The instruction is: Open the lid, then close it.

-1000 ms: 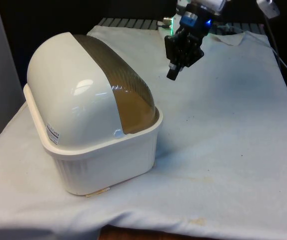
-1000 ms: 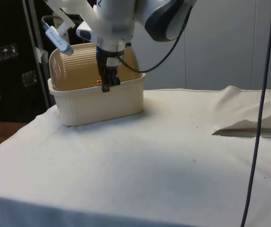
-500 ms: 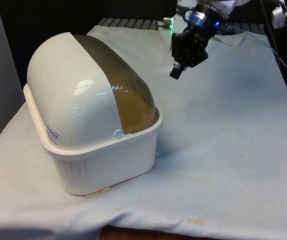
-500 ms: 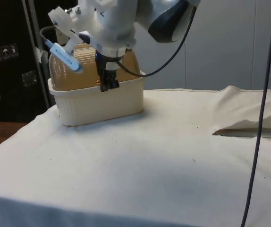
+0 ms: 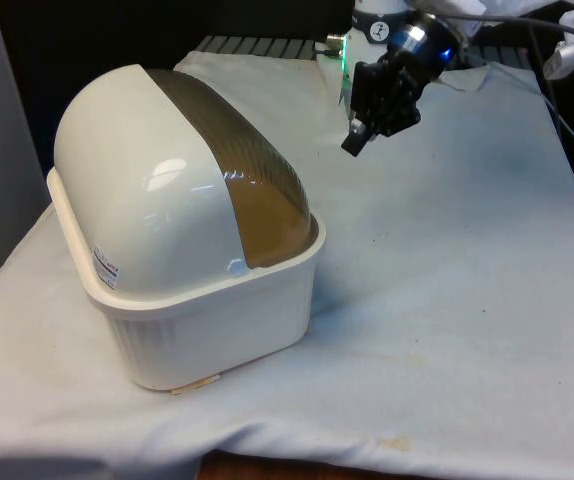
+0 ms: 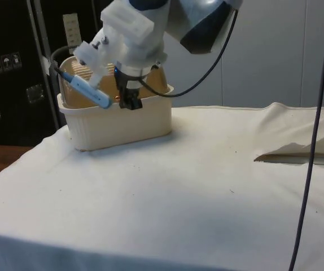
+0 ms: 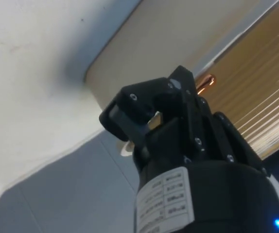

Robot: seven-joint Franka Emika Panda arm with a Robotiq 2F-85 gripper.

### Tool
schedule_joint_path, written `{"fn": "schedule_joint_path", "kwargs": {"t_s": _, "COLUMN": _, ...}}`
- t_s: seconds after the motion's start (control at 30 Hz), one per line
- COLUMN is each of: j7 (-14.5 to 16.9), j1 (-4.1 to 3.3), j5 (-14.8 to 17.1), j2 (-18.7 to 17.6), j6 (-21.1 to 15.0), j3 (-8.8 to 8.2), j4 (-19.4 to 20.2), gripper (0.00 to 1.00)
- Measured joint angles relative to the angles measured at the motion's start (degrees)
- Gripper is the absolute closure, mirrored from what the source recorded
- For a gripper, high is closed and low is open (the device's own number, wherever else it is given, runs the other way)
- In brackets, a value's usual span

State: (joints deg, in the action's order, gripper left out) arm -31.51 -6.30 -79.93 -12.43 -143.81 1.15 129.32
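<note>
A cream bread box (image 5: 197, 300) stands on the white cloth (image 5: 447, 300), its rounded end panel turned to the front camera. The ribbed, translucent brown roll-top lid (image 5: 237, 160) curves over the top of the bread box and reaches down to the rim of the base, so the box is closed. A small label (image 5: 107, 268) is stuck low on the end panel, just above the rim.

The black gripper (image 5: 355, 140) hangs in the air beyond the bread box, on the front view's right of it and apart from it, tilted with its fingertips pointing down toward the box. In the side view the gripper (image 6: 130, 101) overlaps the rim of the bread box (image 6: 117, 121), in front of the lid (image 6: 88, 84); whether it touches cannot be told from this angle.

In the wrist view the gripper (image 7: 147, 124) is pointed at the lid (image 7: 256, 97), near a small copper-coloured knob (image 7: 203, 83) at the lid's lower edge, where it meets the cream wall of the bread box (image 7: 178, 39). The two fingers are pressed together with no gap between them, and they grasp nothing. The cloth (image 7: 27, 73) lies beside the box's wall.
</note>
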Motion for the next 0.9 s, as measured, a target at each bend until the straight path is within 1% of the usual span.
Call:
{"fn": "schedule_joint_path", "kwargs": {"t_s": 0.07, "j7": -1.38, "j1": -0.06, "j5": -1.03, "j2": -0.23, "j6": 0.8, "j3": 0.23, "j4": 0.0, "gripper": 1.0}}
{"fn": "schedule_joint_path", "kwargs": {"t_s": 0.1, "j7": -1.38, "j1": -0.06, "j5": -1.03, "j2": -0.23, "j6": 0.8, "j3": 0.23, "j4": 0.0, "gripper": 1.0}}
{"fn": "schedule_joint_path", "kwargs": {"t_s": 0.13, "j7": -2.81, "j1": -0.06, "j5": -1.95, "j2": -0.46, "j6": 1.55, "j3": 0.52, "j4": -0.11, "gripper": 1.0}}
{"fn": "schedule_joint_path", "kwargs": {"t_s": 0.37, "j7": -8.02, "j1": -0.06, "j5": -4.76, "j2": -1.43, "j6": 4.58, "j3": 1.6, "j4": -0.34, "gripper": 1.0}}
{"fn": "schedule_joint_path", "kwargs": {"t_s": 0.4, "j7": -8.02, "j1": -0.06, "j5": -4.76, "j2": -1.43, "j6": 4.58, "j3": 1.6, "j4": -0.34, "gripper": 1.0}}
{"fn": "schedule_joint_path", "kwargs": {"t_s": 0.47, "j7": -9.4, "j1": -0.11, "j5": -5.44, "j2": -1.66, "j6": 5.33, "j3": 1.89, "j4": -0.34, "gripper": 1.0}}
{"fn": "schedule_joint_path", "kwargs": {"t_s": 0.5, "j7": -9.4, "j1": -0.11, "j5": -5.44, "j2": -1.66, "j6": 5.33, "j3": 1.89, "j4": -0.34, "gripper": 1.0}}
{"fn": "schedule_joint_path", "kwargs": {"t_s": 0.57, "j7": -10.49, "j1": -0.11, "j5": -5.96, "j2": -1.95, "j6": 5.79, "j3": 2.12, "j4": -0.4, "gripper": 1.0}}
{"fn": "schedule_joint_path", "kwargs": {"t_s": 0.8, "j7": -11.23, "j1": -0.11, "j5": -6.02, "j2": -1.95, "j6": 6.19, "j3": 2.12, "j4": -0.11, "gripper": 1.0}}
{"fn": "schedule_joint_path", "kwargs": {"t_s": 0.9, "j7": -13.18, "j1": -0.17, "j5": -6.99, "j2": -2.46, "j6": 6.65, "j3": 2.23, "j4": -0.17, "gripper": 1.0}}
